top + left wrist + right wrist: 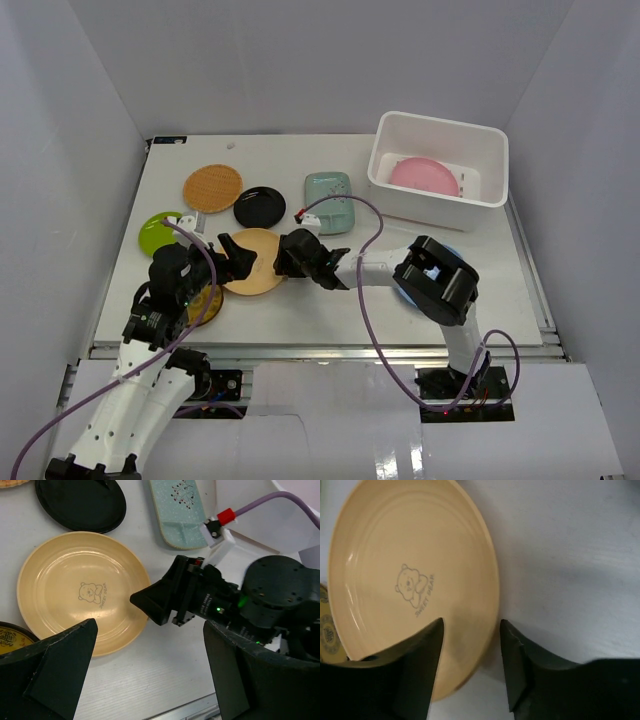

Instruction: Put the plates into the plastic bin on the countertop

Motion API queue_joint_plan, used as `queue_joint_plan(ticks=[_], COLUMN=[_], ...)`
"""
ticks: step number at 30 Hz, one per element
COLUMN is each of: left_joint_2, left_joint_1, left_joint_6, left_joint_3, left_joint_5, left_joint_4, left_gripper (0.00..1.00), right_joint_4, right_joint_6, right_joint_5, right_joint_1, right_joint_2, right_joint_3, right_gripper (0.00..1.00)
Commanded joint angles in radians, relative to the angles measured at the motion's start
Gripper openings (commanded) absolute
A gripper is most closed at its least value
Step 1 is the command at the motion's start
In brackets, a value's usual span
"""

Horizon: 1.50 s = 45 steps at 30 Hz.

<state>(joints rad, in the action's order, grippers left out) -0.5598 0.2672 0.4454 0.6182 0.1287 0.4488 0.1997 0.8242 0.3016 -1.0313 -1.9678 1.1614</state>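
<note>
The tan plate (253,262) with a bear print lies flat on the countertop (330,300). My right gripper (281,262) is open at its right rim: in the right wrist view (470,630) one finger stands over the plate (410,580) and the other outside the rim. My left gripper (236,257) is open and empty over the plate's left side; in its wrist view (150,645) the plate (80,592) lies ahead. The orange-brown (212,187), black (260,207), lime green (160,232) and teal rectangular (329,200) plates lie behind. The pink plate (424,177) is in the plastic bin (440,122).
A dark plate with a yellow pattern (207,300) lies partly under my left arm. A blue plate (399,290) is mostly hidden under my right arm. The purple cable (372,215) loops over the countertop. The metal rail (320,347) runs along the front edge.
</note>
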Motion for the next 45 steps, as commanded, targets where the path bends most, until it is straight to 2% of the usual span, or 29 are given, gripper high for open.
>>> queue_joint_plan(ticks=[1,4,6,10,13,15,19,24,27,30,35,39,40,43,44,45], left_joint_2=[0.011,0.02,0.023,0.015,0.027,0.038,0.043,0.028,0.02,0.017,0.003,-0.006,-0.015,-0.072,-0.087,-0.103], left_joint_1=[-0.006,-0.005,-0.006,-0.005,-0.005,-0.005,-0.005,-0.003,0.001,0.01,0.018,0.024,0.029,0.032,0.032,0.032], left_joint_6=[0.001,0.001,-0.001,-0.004,-0.005,-0.004,-0.001,0.001,0.001,0.001,-0.002,0.001,0.004,0.038,0.059,0.088], left_joint_3=[0.018,0.018,0.018,0.023,0.023,0.023,0.017,0.008,0.006,0.005,0.003,-0.005,-0.008,-0.027,-0.038,-0.052], left_joint_5=[0.011,0.008,0.014,0.034,0.029,0.028,0.048,0.103,0.117,0.123,0.146,0.181,0.207,0.32,0.35,0.388], left_joint_4=[0.004,0.004,0.002,-0.001,0.001,0.001,-0.002,-0.019,-0.022,-0.022,-0.03,-0.047,-0.058,-0.105,-0.123,-0.151], left_gripper=[0.98,0.98,0.98,0.98,0.98,0.98,0.98,0.98,0.98,0.98,0.98,0.98,0.98,0.98,0.98,0.98], right_joint_4=[-0.046,-0.049,-0.025,-0.066,-0.106,-0.149,-0.192,-0.284,-0.333,-0.4,-0.468,-0.465,-0.462,-0.485,-0.493,-0.499], right_joint_6=[0.003,0.018,0.0,-0.082,-0.17,-0.238,-0.335,-0.441,-0.429,-0.405,-0.421,-0.413,-0.413,-0.413,-0.413,-0.413], right_joint_5=[0.065,0.115,0.129,0.21,0.28,0.287,0.209,0.229,0.174,0.12,0.106,0.085,0.073,0.057,0.053,0.042], right_joint_1=[0.0,-0.001,-0.003,-0.006,0.019,0.1,0.418,0.686,0.871,0.968,1.016,1.018,1.018,1.018,1.019,1.018], right_joint_2=[-0.066,-0.01,0.058,0.275,0.525,0.611,0.773,0.701,0.562,0.45,0.334,0.314,0.311,0.293,0.291,0.299], right_joint_3=[0.098,0.063,-0.015,-0.127,-0.186,-0.19,-0.103,0.102,0.202,0.282,0.313,0.256,0.251,0.264,0.27,0.274], right_gripper=[0.54,0.18,0.09,0.08,0.08,0.08,0.08,0.08,0.08,0.08,0.08,0.08,0.1,0.43,0.63,0.71])
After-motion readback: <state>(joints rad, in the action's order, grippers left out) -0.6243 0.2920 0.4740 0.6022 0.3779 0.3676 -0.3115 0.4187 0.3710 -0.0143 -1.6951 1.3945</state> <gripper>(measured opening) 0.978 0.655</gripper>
